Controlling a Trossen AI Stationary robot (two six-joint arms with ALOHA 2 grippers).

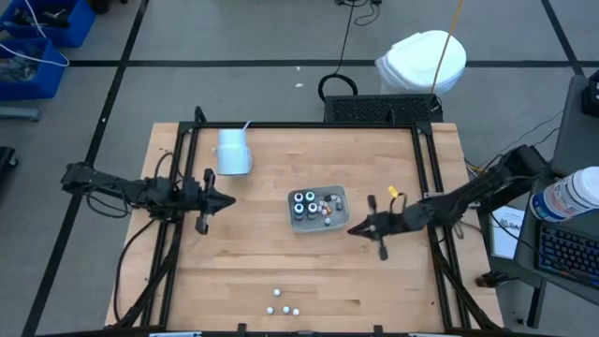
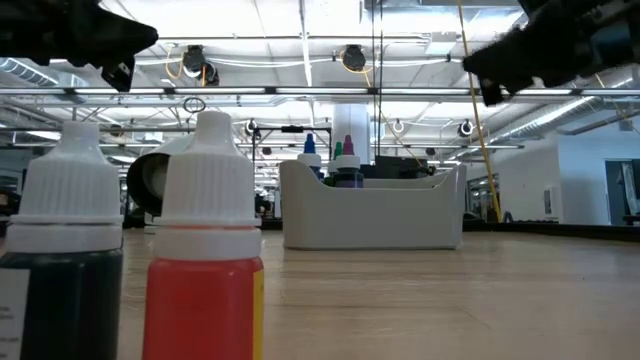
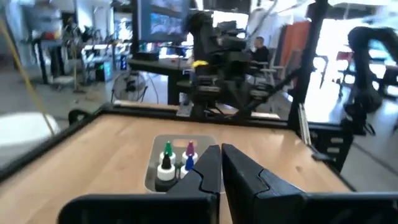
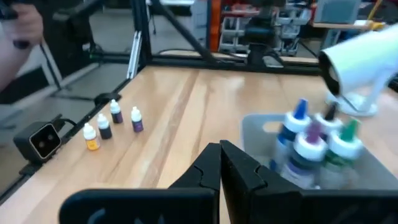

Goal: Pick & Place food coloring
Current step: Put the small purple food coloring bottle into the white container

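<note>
Ribbed-capped plastic food coloring [image 2: 205, 270] stands nearest; both dark hands pressed together, empty

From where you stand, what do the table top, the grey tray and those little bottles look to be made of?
The table top looks like pale wood with a smooth finish: plank seams and grain show. The grey tray seems matte moulded plastic, with rounded corners and thin walls. The little bottles look like translucent plastic: a ribbed white cap, red liquid showing through the body.
</note>
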